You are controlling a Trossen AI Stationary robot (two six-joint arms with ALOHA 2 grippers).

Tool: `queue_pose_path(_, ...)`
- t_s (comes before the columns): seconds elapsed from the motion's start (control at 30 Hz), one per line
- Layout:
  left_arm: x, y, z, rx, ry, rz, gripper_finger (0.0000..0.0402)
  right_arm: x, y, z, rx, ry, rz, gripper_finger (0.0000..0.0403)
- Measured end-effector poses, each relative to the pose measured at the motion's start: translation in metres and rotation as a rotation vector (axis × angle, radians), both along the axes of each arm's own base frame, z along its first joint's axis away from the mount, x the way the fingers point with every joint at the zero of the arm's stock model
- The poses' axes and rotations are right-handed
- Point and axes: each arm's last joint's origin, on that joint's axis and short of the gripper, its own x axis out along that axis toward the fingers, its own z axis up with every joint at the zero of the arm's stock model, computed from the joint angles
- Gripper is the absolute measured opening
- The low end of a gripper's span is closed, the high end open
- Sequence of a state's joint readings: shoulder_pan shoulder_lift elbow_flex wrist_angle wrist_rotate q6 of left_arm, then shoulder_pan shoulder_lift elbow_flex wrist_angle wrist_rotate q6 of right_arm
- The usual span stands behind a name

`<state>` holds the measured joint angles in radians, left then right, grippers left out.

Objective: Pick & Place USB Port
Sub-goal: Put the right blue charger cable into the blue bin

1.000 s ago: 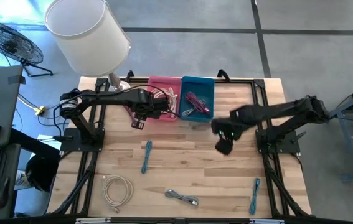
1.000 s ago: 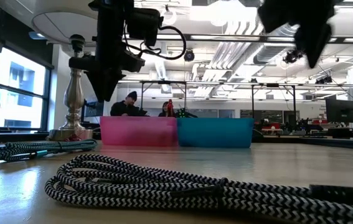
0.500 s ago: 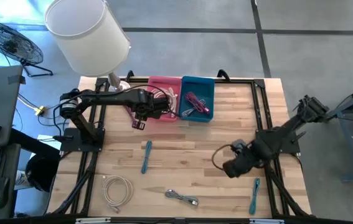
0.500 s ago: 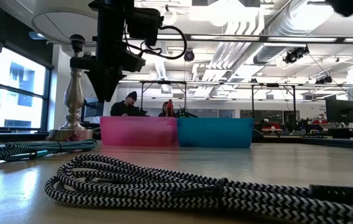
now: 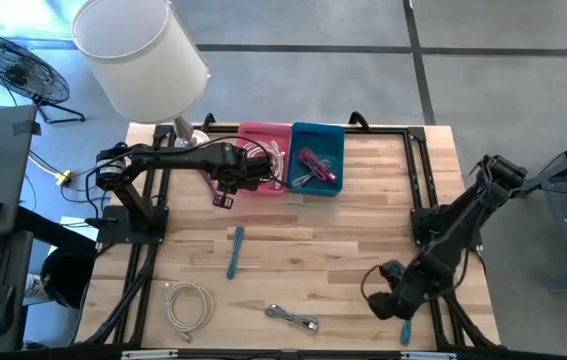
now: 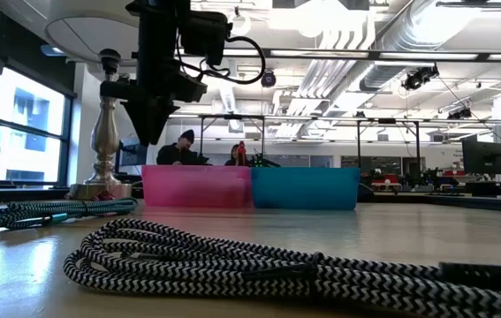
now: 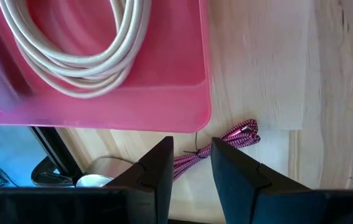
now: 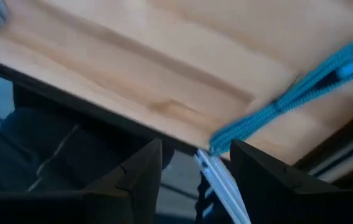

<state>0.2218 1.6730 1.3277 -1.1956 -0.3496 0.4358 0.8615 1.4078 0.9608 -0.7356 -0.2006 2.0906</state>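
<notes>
Several USB cables lie on the wooden table: a blue braided one (image 5: 235, 251) mid-table, a white coil (image 5: 188, 303), a grey braided one (image 5: 293, 318) and a second blue one (image 5: 408, 316) at the near right corner. My right gripper (image 5: 381, 300) hovers open beside that second blue cable (image 8: 291, 96). My left gripper (image 5: 225, 190) hangs open above the table in front of the pink bin (image 5: 263, 158), over a magenta cable (image 7: 229, 138) lying on the wood.
A pink bin (image 7: 101, 106) holds a white cable coil (image 7: 76, 50); the blue bin (image 5: 316, 158) beside it holds a magenta cable. A lamp (image 5: 138, 55) stands at the far left corner. Black frame rails run along the table's sides. Bare wood lies between the bins and the near cables.
My right gripper has swung from in front of the blue bin toward the table's near right corner, ending beside the blue cable there, and has left the low view. The left arm and all cables have kept still.
</notes>
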Motion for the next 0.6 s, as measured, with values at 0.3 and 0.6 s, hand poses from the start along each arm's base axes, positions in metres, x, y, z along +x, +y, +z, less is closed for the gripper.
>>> queue_pose_path(0.3,0.002,0.000,0.000,0.004,-0.017,0.000,0.0104,-0.017,0.004,-0.017,0.050,0.154,-0.005,0.0181)
queue_pose_path(0.6,0.002,0.000,0.000,0.004,-0.020,0.000,0.0104,-0.019,-0.001,-0.026,-0.053,0.224,-0.067,0.0181)
